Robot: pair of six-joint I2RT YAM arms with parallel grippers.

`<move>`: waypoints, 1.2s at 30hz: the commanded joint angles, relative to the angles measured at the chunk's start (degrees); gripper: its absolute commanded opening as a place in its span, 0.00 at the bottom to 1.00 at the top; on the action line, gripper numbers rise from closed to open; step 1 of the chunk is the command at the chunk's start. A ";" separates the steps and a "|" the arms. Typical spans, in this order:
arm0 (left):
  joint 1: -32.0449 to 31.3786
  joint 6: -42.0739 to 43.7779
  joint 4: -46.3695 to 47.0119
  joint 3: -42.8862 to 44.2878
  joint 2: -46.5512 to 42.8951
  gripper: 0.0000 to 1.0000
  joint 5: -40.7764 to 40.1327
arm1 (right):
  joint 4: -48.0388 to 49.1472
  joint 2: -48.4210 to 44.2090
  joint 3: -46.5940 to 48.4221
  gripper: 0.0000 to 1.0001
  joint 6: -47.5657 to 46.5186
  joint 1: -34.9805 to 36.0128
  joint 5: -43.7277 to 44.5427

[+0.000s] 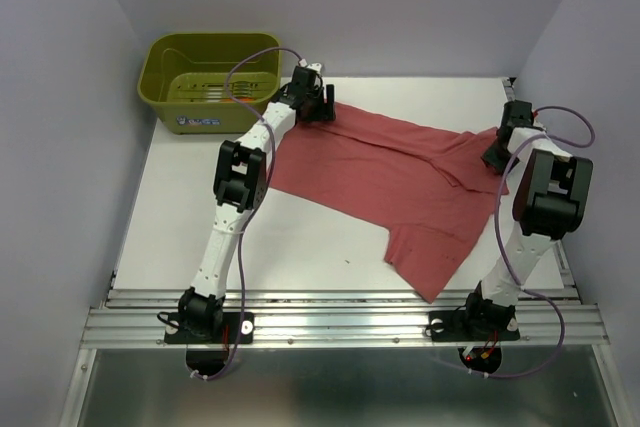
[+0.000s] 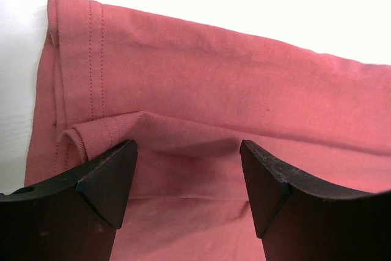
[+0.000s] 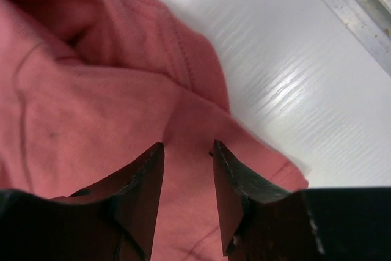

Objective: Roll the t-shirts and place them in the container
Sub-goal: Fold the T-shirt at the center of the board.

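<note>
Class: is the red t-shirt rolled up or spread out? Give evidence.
Spread out: the t-shirt lies mostly flat across the table, with no roll formed.

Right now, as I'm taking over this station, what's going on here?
Two robot arms are working on a red t-shirt lying spread on the table, not yet rolled. The left hand hovers open over its far-left hem. The right hand, fingers partly closed, is at the shirt's right edge; whether it grips cloth is unclear.

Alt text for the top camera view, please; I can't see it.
A dusty-red t-shirt lies spread across the white table. The left gripper is at its far-left edge, the right gripper at its right edge. An olive-green tub sits at the far-left corner.
</note>
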 commanded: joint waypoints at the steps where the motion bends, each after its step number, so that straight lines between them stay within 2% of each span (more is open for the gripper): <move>1: 0.01 -0.68 -1.76 -1.06 -4.13 0.80 0.56 | -1.78 -7.57 -0.17 0.45 0.45 -0.25 -4.26; 3: -0.17 -1.03 0.00 -4.65 -7.55 0.80 0.74 | -1.87 -11.95 -2.81 0.49 1.50 -0.25 -5.93; 4: -0.26 -1.12 0.44 -5.37 -9.30 0.80 0.91 | -2.04 -13.29 -5.70 0.59 2.46 -0.25 -7.33; 7: -0.70 -0.86 0.35 -6.70 -11.68 0.80 0.92 | -1.43 -16.63 -10.02 0.64 3.26 -0.25 -9.45; 10: -1.14 -0.51 0.09 -8.28 -14.06 0.80 1.18 | -0.20 -17.34 -13.63 0.64 4.75 -0.25 -11.29; 15: -1.84 -0.33 -0.53 -8.89 -16.70 0.80 0.39 | 2.87 -16.29 -15.83 0.61 8.18 -0.77 -19.19; 22: -1.93 -0.33 -0.97 -10.57 -18.11 0.80 0.56 | 4.64 -13.83 -16.62 0.52 12.05 -0.77 -20.79; 25: -2.02 -0.33 -1.14 -10.48 -18.11 0.80 0.56 | 4.81 -13.65 -16.62 0.43 12.67 -0.77 -20.09; 28: -2.02 -0.24 -1.14 -10.21 -18.02 0.80 0.56 | 4.64 -13.91 -16.62 0.42 12.67 -0.77 -19.74; 31: -2.02 -0.15 -1.23 -10.13 -18.02 0.80 0.56 | 4.73 -14.26 -17.06 0.36 12.32 -0.77 -19.74; 32: -2.02 -0.24 -1.23 -10.21 -18.11 0.80 0.56 | 4.73 -14.18 -17.15 0.24 12.23 -0.77 -19.83; 34: -2.02 -0.33 -1.23 -10.30 -18.02 0.80 0.74 | 4.73 -14.09 -17.41 0.13 11.97 -0.77 -20.18; 35: -2.10 -0.33 -1.23 -10.39 -18.11 0.80 0.74 | 4.73 -14.26 -17.76 0.01 11.79 -0.77 -20.18; 36: -2.02 -0.33 -1.32 -10.48 -18.11 0.80 0.74 | 4.73 -14.61 -17.94 0.01 11.79 -0.77 -20.18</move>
